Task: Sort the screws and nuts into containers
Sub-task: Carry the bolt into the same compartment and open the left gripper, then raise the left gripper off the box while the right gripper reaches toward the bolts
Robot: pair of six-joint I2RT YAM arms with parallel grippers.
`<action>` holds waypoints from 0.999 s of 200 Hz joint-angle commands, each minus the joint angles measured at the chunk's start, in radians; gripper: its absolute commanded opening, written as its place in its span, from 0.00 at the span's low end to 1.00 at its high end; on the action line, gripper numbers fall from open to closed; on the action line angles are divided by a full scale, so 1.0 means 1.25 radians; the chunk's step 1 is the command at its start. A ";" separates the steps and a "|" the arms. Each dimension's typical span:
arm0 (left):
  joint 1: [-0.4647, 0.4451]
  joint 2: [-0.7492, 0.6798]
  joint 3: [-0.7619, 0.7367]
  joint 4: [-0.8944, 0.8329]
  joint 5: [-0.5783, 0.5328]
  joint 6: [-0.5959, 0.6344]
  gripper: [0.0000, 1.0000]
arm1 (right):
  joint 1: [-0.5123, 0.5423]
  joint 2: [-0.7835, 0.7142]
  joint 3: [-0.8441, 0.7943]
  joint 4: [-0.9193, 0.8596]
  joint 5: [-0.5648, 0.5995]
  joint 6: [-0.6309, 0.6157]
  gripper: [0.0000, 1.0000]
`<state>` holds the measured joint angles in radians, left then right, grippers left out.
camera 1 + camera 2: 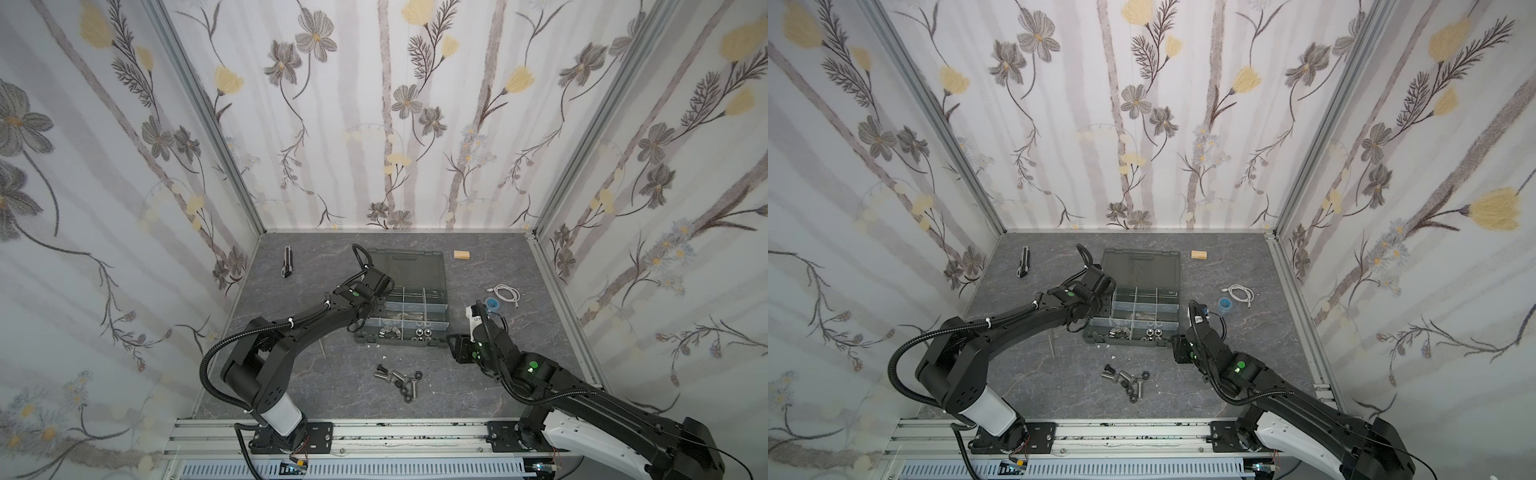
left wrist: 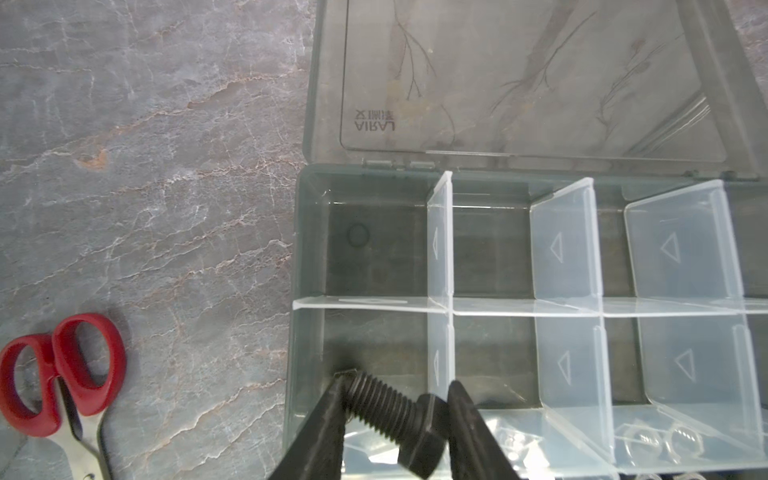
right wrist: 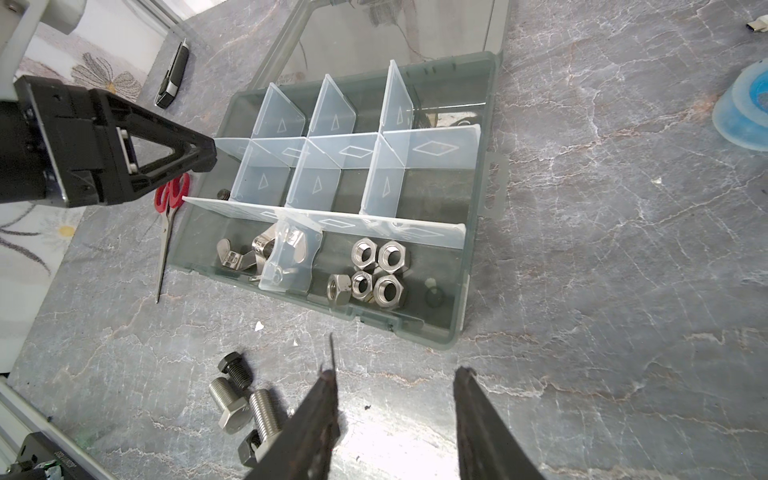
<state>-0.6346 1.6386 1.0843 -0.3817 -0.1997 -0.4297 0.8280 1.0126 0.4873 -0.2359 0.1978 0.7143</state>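
The left fingers are closed on a black bolt. One finger presses near the thread end and the other presses on the head, so the bolt sits slanted across the narrow gap. In my opinion such a skewed hold is enough for a short carry and a drop, but not for exact placing. The bolt hangs above the end compartment of the middle row. I judge this is where it must fall, and only the release is missing.

In a top view this arm reaches the left edge of the organizer case, which lies in the centre of the frame with its lid open flat behind it.

The right fingers stand wide apart with nothing between them, over bare desk. In both top views they are just right of the near right corner of the case. Probably they hang there to leave the case free for the other arm and to be near the next piece.

The front row already holds hex nuts and wing nuts, with a tilted loose divider between them. Each kind has its own place, so the bolt needs a separate one. The unsorted bolts and nuts lie in a small pile below the case, at the lower centre of the frame.
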 commanded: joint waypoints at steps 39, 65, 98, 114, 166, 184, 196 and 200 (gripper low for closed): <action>0.010 0.000 0.000 0.033 0.008 0.014 0.59 | 0.000 -0.008 0.012 -0.017 0.032 0.009 0.47; 0.010 -0.017 -0.008 0.035 0.009 0.007 0.60 | 0.000 -0.009 0.014 -0.020 0.032 0.010 0.47; 0.009 -0.046 -0.025 0.039 0.005 0.003 0.61 | 0.001 -0.009 0.016 -0.021 0.032 0.009 0.47; 0.010 -0.060 -0.036 0.042 0.001 -0.002 0.61 | 0.000 -0.007 0.018 -0.022 0.029 0.008 0.47; 0.010 -0.088 -0.049 0.049 0.005 -0.018 0.62 | 0.000 -0.001 0.019 -0.017 0.026 0.002 0.47; 0.010 -0.094 -0.049 0.051 0.013 -0.019 0.62 | 0.000 0.008 0.026 -0.015 0.027 -0.003 0.47; 0.010 -0.100 -0.052 0.052 0.013 -0.021 0.62 | 0.000 0.017 0.032 -0.012 0.023 -0.006 0.47; 0.010 -0.104 -0.054 0.052 0.011 -0.022 0.62 | 0.000 0.020 0.035 -0.011 0.022 -0.006 0.47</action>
<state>-0.6228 1.5272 1.0256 -0.3347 -0.1799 -0.4423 0.8280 1.0199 0.5133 -0.2714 0.2188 0.7136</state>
